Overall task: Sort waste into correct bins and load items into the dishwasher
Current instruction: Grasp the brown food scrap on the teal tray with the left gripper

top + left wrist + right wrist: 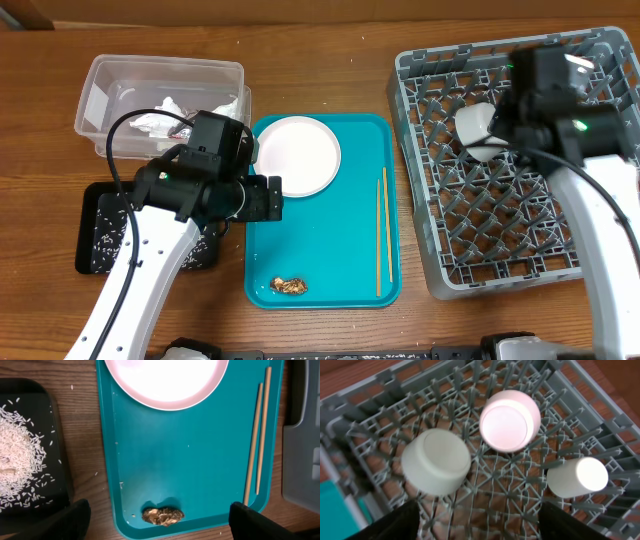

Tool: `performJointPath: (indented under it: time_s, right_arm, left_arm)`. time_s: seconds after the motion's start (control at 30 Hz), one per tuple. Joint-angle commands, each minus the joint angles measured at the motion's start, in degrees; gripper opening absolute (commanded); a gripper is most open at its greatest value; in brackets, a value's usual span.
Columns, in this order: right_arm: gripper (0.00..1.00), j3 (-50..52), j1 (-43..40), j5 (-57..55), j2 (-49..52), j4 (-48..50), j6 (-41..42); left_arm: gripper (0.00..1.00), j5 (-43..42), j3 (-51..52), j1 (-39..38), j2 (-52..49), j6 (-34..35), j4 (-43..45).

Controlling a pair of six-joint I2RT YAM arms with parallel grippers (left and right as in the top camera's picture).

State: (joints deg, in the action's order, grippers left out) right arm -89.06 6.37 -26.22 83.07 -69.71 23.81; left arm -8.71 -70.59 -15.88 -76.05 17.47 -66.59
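Plate, chopsticks and scrap on the tray; cups in the rack

Mid-frame, a white plate (297,155) sits at the top of the teal tray (320,240). Two wooden chopsticks (382,232) lie parallel along its right side, and a brown food scrap (290,286) lies lower left. Three pale cups (436,461) sit in the grey rack (470,230) at right.

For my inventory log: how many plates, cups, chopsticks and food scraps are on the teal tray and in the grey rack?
Plates: 1
Cups: 3
Chopsticks: 2
Food scraps: 1
Total: 7
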Motion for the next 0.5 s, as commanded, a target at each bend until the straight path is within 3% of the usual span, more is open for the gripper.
performJointPath:
  time_s: [0.0,0.07,0.2,0.47]
  right_arm:
    - [0.84,-0.28,-1.99,10.19,-0.70,-2.67,0.20]
    - [0.91,-0.26,-2.84,13.22,-0.57,-5.14,-0.02]
    - [0.93,-0.24,-3.23,14.78,0.02,-7.21,-0.02]
    - [0.94,-0.22,-3.23,14.78,0.11,-7.15,0.00]
  left_arm:
    - [0.89,0.11,0.81,-1.44,-1.70,-3.30,-0.52]
    - [0.88,0.11,1.90,-3.13,-2.62,-5.68,-0.72]
    - [0.88,0.22,4.35,-9.29,-6.32,-8.92,-0.70]
    - [0.88,0.15,8.22,-20.57,-16.76,-8.59,-1.29]
